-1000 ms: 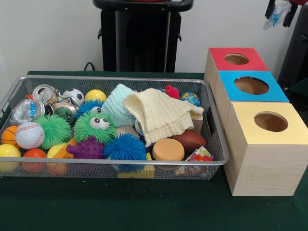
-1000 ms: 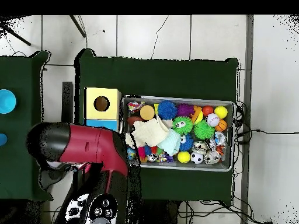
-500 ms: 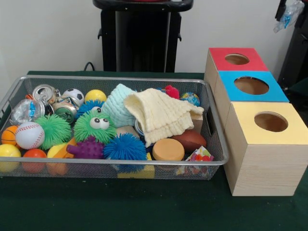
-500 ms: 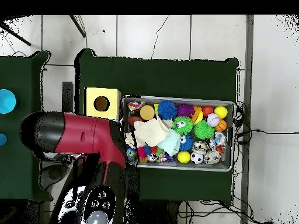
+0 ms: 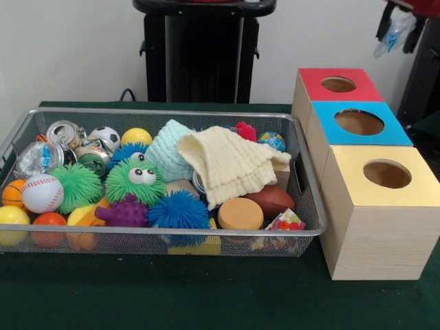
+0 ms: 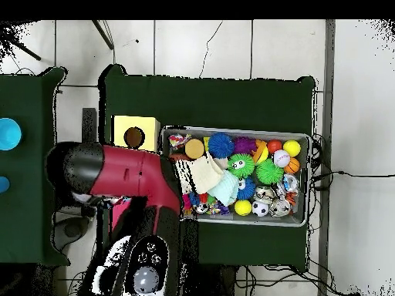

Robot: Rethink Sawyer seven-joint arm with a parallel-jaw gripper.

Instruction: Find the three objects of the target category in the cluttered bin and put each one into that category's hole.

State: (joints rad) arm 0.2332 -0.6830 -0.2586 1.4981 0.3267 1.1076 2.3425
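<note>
My gripper (image 5: pixel 397 34) is at the top right of the front view, above and to the right of the red box (image 5: pixel 337 84). It is shut on a clear wrinkled bottle (image 5: pixel 390 39) with a blue label and holds it in the air. In the overhead view the red arm (image 6: pixel 123 173) hides the gripper. The wire mesh bin (image 5: pixel 165 112) stands to the left of the boxes and is full of toys. A second clear bottle (image 5: pixel 34 158) with a blue label lies in its far left end. A third bottle does not show.
A blue box (image 5: pixel 359 122) and a yellow box (image 5: pixel 385 173) stand in a row with the red one, each with a round hole on top. In the bin lie crushed metal cans (image 5: pixel 63 130), balls, spiky toys and a cream cloth (image 5: pixel 230 165).
The gripper with the bottle moved to the right, then came back left. In the overhead view the arm has swung towards the bin.
</note>
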